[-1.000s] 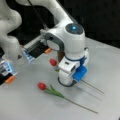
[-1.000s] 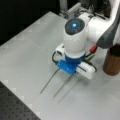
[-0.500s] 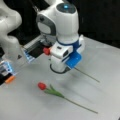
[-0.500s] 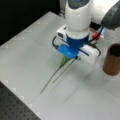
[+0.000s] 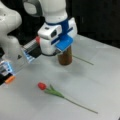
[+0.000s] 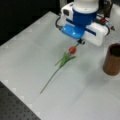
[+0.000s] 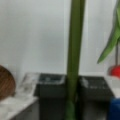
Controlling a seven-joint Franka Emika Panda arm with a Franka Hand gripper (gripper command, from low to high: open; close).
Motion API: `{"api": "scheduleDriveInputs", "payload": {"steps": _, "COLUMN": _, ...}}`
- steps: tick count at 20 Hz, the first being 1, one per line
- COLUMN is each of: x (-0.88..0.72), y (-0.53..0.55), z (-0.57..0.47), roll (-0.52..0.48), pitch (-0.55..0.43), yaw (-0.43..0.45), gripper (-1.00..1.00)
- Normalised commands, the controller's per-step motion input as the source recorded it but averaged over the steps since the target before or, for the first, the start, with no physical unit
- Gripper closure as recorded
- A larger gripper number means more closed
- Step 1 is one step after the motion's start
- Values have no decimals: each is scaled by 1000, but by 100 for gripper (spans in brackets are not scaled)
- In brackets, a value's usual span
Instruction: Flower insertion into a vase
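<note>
The dark brown vase (image 5: pixel 65 57) (image 6: pixel 112 60) stands upright; its edge shows at the wrist view's left (image 7: pixel 5 83). My gripper (image 6: pixel 80 42) (image 7: pixel 73 78) hangs above the table, left of the vase, and is shut on a green flower stem (image 7: pixel 74 37). That flower's bloom shows beside my gripper. Its thin stem (image 5: pixel 84 60) reaches out to the right across the front of the vase. A second flower, a red tulip (image 5: pixel 42 86) (image 6: pixel 72 50), lies flat on the table, and its red head (image 7: pixel 116 71) also shows in the wrist view.
A white arm base (image 5: pixel 10 30) and small coloured parts (image 5: pixel 7 73) stand at a front view's left. A dark perforated board (image 6: pixel 15 107) borders the table (image 6: pixel 82 100) at a front view's bottom left.
The gripper has risen from low over the table, carrying the stem, and has shifted toward the vase. The red tulip on the table has not moved.
</note>
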Motion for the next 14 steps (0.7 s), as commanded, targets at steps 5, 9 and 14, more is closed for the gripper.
{"api": "scheduleDriveInputs", "payload": {"steps": 5, "x": -380, "y": 46, "z": 31, "roll": 23, "pitch": -93, "yaw": 1, "gripper": 100}}
{"api": "scheduleDriveInputs", "payload": {"steps": 9, "x": -530, "y": 178, "z": 67, "roll": 59, "pitch": -39, "yaw": -17, "gripper": 100}}
{"api": "scheduleDriveInputs", "payload": {"steps": 14, "x": -656, "y": 437, "z": 59, "roll": 59, "pitch": -26, "yaw": -85, "gripper": 100}}
